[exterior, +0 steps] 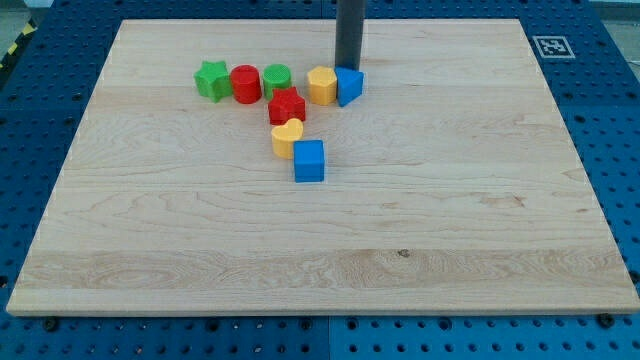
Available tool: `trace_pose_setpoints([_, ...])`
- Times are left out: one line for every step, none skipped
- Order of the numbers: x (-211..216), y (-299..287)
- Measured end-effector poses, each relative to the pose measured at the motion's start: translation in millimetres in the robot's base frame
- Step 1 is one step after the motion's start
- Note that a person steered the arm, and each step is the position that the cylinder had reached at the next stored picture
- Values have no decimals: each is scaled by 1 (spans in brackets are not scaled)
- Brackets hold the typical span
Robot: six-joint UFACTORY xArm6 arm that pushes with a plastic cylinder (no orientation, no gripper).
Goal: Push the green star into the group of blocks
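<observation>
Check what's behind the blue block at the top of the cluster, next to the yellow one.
My tip stands directly behind the upper blue block, toward the view's top, its rod rising out of frame. The tip's very end looks level with the block's top edge; whether they touch can't be told. The yellow block sits alongside.

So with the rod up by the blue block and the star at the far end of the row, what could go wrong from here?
1. My tip sits just behind the blue block, opposite the green star; a direct sweep to it would likely scatter the group.
2. The green star already touches the red cylinder; a hard push may shove the row apart.
3. An off-centre push could spin the star away.
</observation>
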State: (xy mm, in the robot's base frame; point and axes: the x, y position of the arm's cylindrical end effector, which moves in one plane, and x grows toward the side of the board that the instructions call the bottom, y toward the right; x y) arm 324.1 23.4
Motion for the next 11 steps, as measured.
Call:
trace_pose_setpoints([42,-3])
trace_pose_setpoints([61,-3])
trace_pose_setpoints([21,-4])
trace_pose_setpoints([-22,-18])
trace_pose_setpoints([-35,-64])
trace_pose_setpoints([-35,-136])
trace_pose_setpoints([-29,-213])
trace_pose_setpoints([-13,-275])
trace_pose_setpoints([6,-273])
trace_pose_setpoints([6,-230])
trace_pose_setpoints([6,-177])
